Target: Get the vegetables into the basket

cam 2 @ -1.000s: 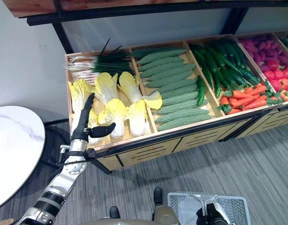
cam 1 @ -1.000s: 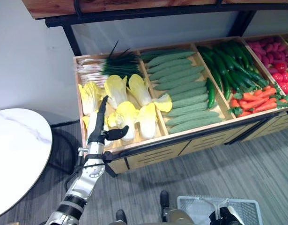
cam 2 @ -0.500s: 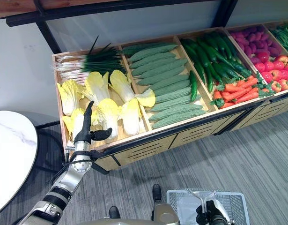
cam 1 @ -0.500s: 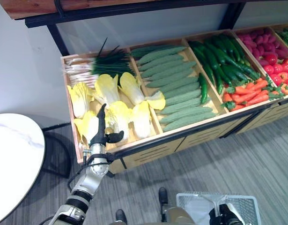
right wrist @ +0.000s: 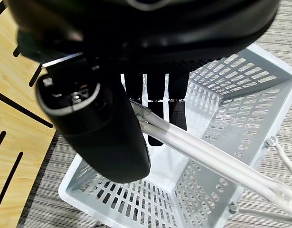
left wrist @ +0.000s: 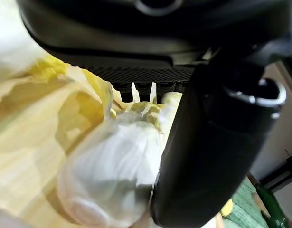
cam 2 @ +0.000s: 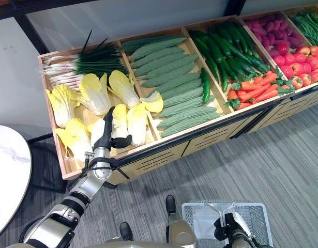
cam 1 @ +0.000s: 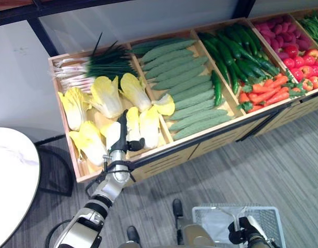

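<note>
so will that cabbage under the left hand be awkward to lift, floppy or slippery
Probably bulky: the cabbage looks wide beside the open left hand. Its yellow leaf tips look loose, so they may flop. The smooth white base could slip in a light grip.

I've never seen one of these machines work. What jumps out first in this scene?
A long wooden produce stand packed with vegetables: yellow-white cabbages at its left end, then bumpy green gourds, cucumbers and carrots. The robot's left hand reaches in among the cabbages with straight fingers. Down by the floor, its right hand is curled round the handle of an empty white basket.
</note>
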Tool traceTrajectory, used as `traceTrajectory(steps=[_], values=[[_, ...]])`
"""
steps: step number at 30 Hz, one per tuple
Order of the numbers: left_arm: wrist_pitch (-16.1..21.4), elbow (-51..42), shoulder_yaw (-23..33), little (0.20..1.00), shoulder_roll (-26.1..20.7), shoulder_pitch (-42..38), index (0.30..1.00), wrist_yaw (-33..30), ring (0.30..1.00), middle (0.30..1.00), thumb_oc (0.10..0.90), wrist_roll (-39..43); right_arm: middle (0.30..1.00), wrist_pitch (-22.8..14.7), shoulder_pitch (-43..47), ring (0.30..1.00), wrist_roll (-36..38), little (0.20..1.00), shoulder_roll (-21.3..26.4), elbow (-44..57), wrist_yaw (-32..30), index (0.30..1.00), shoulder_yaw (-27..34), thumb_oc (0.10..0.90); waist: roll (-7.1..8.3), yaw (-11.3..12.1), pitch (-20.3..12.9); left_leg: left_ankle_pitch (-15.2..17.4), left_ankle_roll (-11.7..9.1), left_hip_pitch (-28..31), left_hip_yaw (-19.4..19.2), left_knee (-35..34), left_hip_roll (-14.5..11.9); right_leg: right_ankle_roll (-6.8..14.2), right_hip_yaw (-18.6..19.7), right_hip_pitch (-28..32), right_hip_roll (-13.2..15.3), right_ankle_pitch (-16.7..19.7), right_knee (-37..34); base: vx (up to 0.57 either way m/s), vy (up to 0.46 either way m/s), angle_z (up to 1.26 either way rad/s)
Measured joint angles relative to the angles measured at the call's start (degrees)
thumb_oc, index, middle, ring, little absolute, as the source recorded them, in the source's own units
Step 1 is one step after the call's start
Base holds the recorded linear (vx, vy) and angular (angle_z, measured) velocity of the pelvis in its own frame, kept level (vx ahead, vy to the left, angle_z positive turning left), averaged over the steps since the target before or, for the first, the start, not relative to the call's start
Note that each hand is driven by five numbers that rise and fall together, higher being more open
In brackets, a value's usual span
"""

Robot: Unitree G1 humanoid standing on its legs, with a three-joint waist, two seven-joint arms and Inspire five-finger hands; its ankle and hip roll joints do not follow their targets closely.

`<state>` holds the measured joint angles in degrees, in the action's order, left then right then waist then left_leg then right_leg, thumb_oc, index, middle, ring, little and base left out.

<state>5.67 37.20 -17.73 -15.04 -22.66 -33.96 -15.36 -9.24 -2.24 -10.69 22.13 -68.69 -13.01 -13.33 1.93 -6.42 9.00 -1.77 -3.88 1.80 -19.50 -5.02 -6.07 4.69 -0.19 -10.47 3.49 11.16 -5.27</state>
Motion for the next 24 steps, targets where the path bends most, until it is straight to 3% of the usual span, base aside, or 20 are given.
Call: traceTrajectory(steps=[12,13,15,24], values=[[3.0,11.7,3.0,1.0,6.4,-2.8,1.0,-6.5,1.0,1.0,0.9,11.6,0.3,0.2,0.4,0.3,0.6,0.3,0.0,0.1,-1.2,0.3,-2.2,0.4,0.63,0.2,0.2,0.6,-0.5,0.1,-0.3,-0.3,0.1,-0.1,0.4,-0.3,0.0,-0.1,0.0,0.0,-0.008,-0.01],[4.5,14.6,3.2,0.325,7.0,-3.7,0.325,-6.7,0.325,0.325,0.418,12.8,0.3,0.3,0.6,0.3,0.7,0.3,0.1,-0.3,-1.4,0.3,-3.2,0.4,0.71,0.3,0.2,0.6,-0.5,0.2,-0.3,-0.3,0.1,-0.1,0.4,-0.3,0.0,-0.1,0.0,0.0,0.0,0.0],[6.0,18.5,3.9,0.3,8.1,-5.6,0.3,-6.5,0.3,0.3,0.4,15.2,0.3,0.5,1.3,0.3,1.4,0.3,0.1,-0.8,-1.7,0.3,-4.4,0.4,0.82,0.3,0.0,0.6,-0.5,0.3,-0.4,-0.3,0.1,-0.1,0.4,-0.3,0.0,-0.2,0.0,0.0,0.0,0.0],[4.6,22.9,1.3,0.3,5.5,-9.0,0.3,-3.7,0.3,0.3,0.4,16.5,0.3,0.7,2.4,0.3,1.8,0.3,0.1,-0.2,-1.9,0.3,-6.2,0.4,1.73,0.2,-0.9,0.6,-0.5,0.1,-1.0,-0.3,-0.4,0.2,0.3,-0.9,-0.4,-0.3,0.3,0.0,0.005,-0.05]])
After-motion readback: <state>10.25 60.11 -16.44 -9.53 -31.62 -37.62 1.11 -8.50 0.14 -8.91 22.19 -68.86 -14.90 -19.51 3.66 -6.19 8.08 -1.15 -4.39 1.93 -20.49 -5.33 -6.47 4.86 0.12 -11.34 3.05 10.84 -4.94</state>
